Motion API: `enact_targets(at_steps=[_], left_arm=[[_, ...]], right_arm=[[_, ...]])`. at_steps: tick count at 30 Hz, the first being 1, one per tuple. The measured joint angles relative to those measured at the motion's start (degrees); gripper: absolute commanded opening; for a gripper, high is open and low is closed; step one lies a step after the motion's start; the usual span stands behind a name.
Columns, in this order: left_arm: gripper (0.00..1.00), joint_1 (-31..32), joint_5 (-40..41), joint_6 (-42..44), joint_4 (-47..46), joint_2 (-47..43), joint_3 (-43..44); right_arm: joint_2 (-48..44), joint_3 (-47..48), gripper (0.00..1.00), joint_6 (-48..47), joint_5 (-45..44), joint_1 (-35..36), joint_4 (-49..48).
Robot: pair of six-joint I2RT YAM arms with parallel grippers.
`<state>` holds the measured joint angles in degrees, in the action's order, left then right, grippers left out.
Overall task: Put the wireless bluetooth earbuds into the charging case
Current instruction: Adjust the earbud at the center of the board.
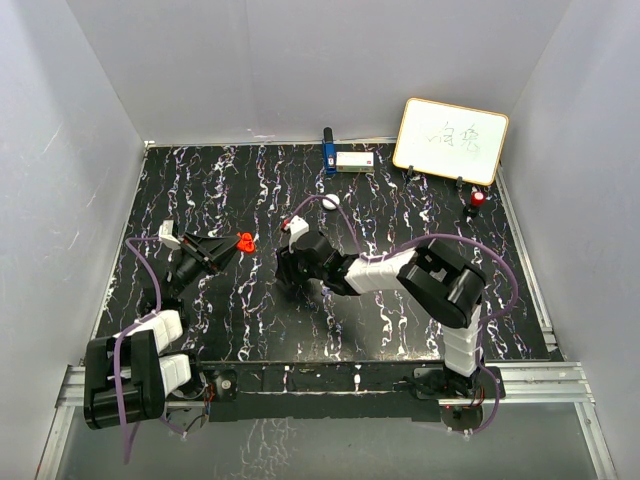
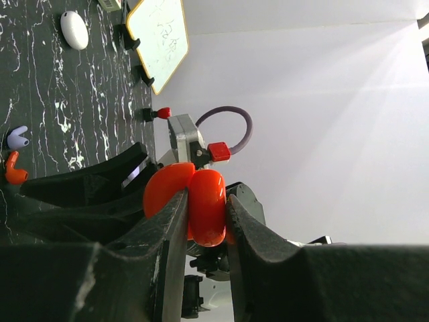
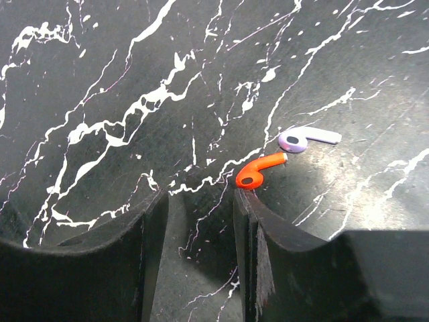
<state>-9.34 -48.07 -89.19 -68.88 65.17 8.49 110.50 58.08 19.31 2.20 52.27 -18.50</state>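
My left gripper is shut on the red charging case, held off the table; in the left wrist view the case sits clamped between both fingers and looks hinged open. A red earbud and a pale lavender-white earbud lie side by side on the black marbled table. My right gripper is open and empty, low over the table, with the red earbud just beyond its right fingertip, outside the gap. Both earbuds also show in the left wrist view, red and pale. In the top view the right gripper hides them.
A round white pod lies behind the right gripper. A whiteboard on stands, a red-tipped clip and a blue and white box sit along the back edge. Grey walls close in three sides.
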Motion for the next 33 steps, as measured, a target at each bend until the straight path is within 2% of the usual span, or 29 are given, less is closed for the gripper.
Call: enact_targets(at_steps=[10,33], left_arm=[[0.0,-0.6,-0.8,0.0,0.0,0.0,0.0],[0.0,-1.1,-1.2,-0.4,0.0,0.0,0.0]], right_arm=[[-4.0,-0.2,0.46,0.0,-3.6,0.0,1.4],[-0.6,0.2,0.48,-0.1,-3.8,0.0,3.4]])
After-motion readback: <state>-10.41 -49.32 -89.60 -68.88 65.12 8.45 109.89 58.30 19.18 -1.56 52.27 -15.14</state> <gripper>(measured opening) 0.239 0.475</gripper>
